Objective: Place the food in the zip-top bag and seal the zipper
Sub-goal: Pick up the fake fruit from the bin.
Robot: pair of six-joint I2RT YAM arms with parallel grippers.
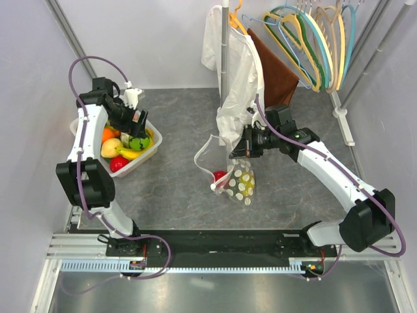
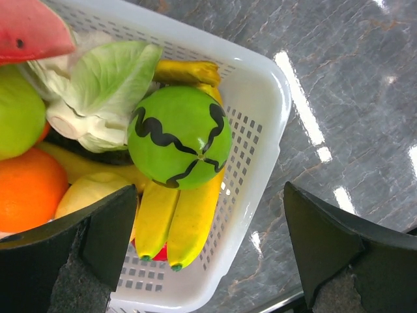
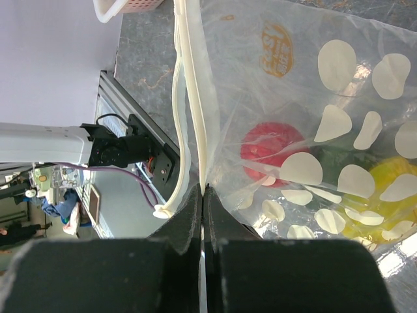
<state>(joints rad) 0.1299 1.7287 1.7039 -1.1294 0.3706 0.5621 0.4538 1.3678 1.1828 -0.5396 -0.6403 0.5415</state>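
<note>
The clear dotted zip-top bag [image 1: 233,175] lies mid-table with its mouth held up and open. My right gripper [image 1: 238,150] is shut on one lip of the zipper [image 3: 195,117] at the mouth. A red fruit [image 3: 270,149] and a yellow one [image 3: 384,195] lie inside the bag. The white slider tab [image 3: 161,210] hangs at the track's end. My left gripper [image 2: 208,261] is open above the white lattice basket [image 1: 151,135], over a green striped ball [image 2: 179,137] and yellow bananas [image 2: 179,222]. An orange [image 2: 29,189], cabbage leaf [image 2: 104,81] and red-pink slice [image 2: 32,29] lie beside them.
A white garment [image 1: 231,72] hangs on a rack pole behind the bag, with a brown cloth and coloured hangers [image 1: 313,39] to its right. The basket's rim [image 2: 260,169] stands between my left fingers. Grey walls enclose the table at left and back.
</note>
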